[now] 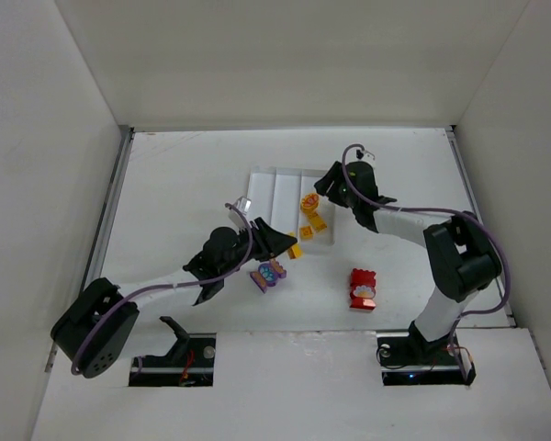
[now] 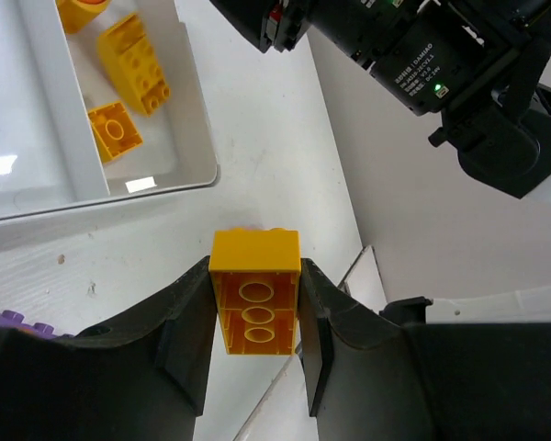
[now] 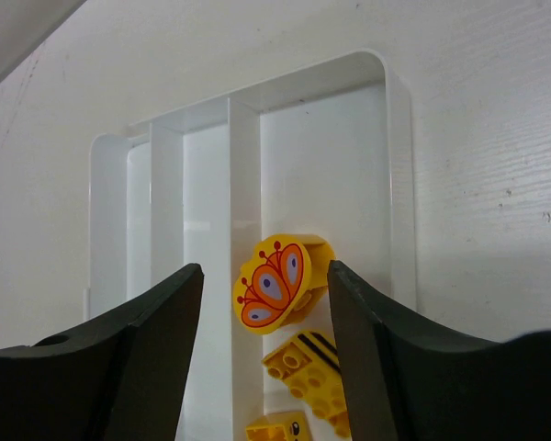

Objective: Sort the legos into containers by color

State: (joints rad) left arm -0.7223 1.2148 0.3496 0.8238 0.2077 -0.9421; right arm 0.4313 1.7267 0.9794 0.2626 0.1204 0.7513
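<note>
Yellow brick (image 2: 254,299) is clamped in my left gripper (image 2: 254,367), jaws shut on its two long sides, hollow underside facing the wrist camera. About half of it sticks out past the pads.

In the top view it sits at 6 o'clock of the white tray (image 1: 274,179), just off the near rim and not over any compartment yet. The yellow pieces (image 1: 312,220) lie in the rightmost compartment, at 1 o'clock from the held brick.

My right gripper (image 3: 266,266) hangs over that same compartment with jaws apart, gripping nothing. The round butterfly brick (image 3: 275,285) lies in the tray below it.

The purple bricks (image 1: 266,274) are on the table at 8 o'clock of the held brick, and the red brick (image 1: 363,288) at 4 o'clock. Both are unsorted.

Risks, as I judge them:
- Both arms are aimed at one narrow slot, and the right wrist sits right on my left arm's path at 1 o'clock. The two could hit.
- A shallow grip on smooth plastic could let the brick pivot or slip.
- Releasing too early would drop it on the rim or outside the tray.
- Drifting toward 11 o'clock would put it in the middle compartment.
- A low approach could shove the light tray.
</note>
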